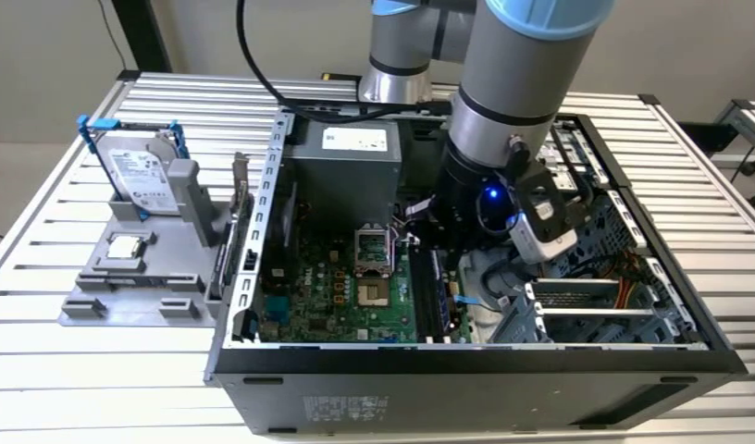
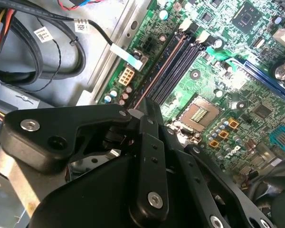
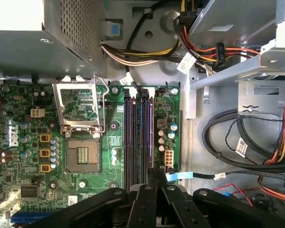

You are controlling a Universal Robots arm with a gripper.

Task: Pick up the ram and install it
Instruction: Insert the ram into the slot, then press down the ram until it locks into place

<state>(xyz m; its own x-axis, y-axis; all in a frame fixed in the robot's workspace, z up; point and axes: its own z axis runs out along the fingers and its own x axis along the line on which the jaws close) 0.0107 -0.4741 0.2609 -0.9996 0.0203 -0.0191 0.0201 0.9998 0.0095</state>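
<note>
Your claw [image 2: 141, 112] is down inside the open computer case [image 1: 476, 363], over the row of memory slots [image 3: 135, 137] on the green motherboard [image 1: 314, 289]. In both wrist views its two black fingers [image 3: 151, 176] are drawn close together, closed on a thin edge that reads as the ram [image 2: 157, 71].

The ram shows edge-on as a narrow brownish line. It runs the full length of the slots, so its long axis lies parallel to them. It sits over the outermost slot, the one farthest from the processor socket [image 3: 83, 154] and nearest the bare metal floor of the case with its black cables [image 3: 228, 137]. You cannot tell whether the ram is pressed home in that slot or only resting above it.

In the exterior view your arm [image 1: 516, 102] comes straight down into the case. On the exterior view's left, a grey holder [image 1: 130, 282] on the slatted tabletop [image 1: 56, 370] carries a silver hard drive [image 1: 141, 176] standing upright.
</note>
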